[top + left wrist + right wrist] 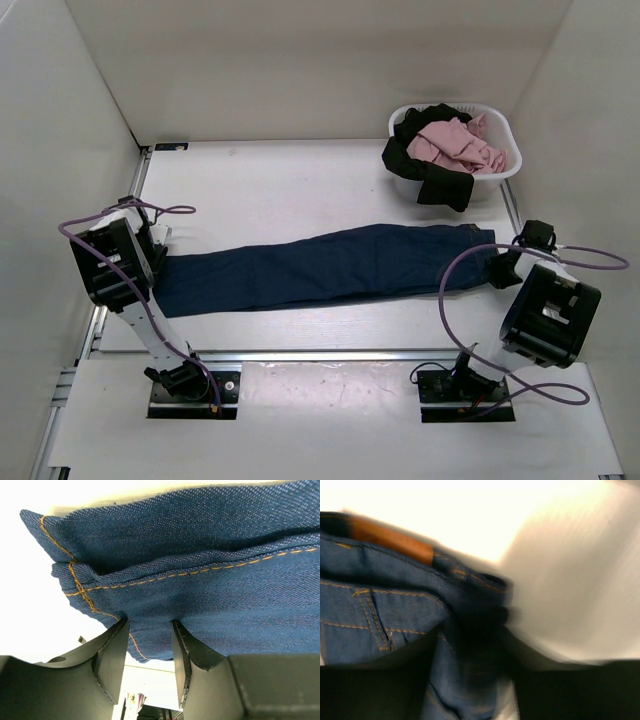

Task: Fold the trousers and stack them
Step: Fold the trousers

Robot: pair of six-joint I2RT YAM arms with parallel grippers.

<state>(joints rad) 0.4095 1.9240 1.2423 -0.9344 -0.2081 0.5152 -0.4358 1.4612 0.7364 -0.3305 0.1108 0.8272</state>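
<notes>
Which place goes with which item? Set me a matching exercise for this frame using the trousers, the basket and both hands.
Items
1. trousers
2. white basket
3. left hand
4. right hand

Places
A. gripping the waistband end
B. far right corner, holding clothes
C. stretched lengthwise across the table
D. open over the leg-hem end

Pairs: 1-C, 2-B, 3-D, 4-A
</notes>
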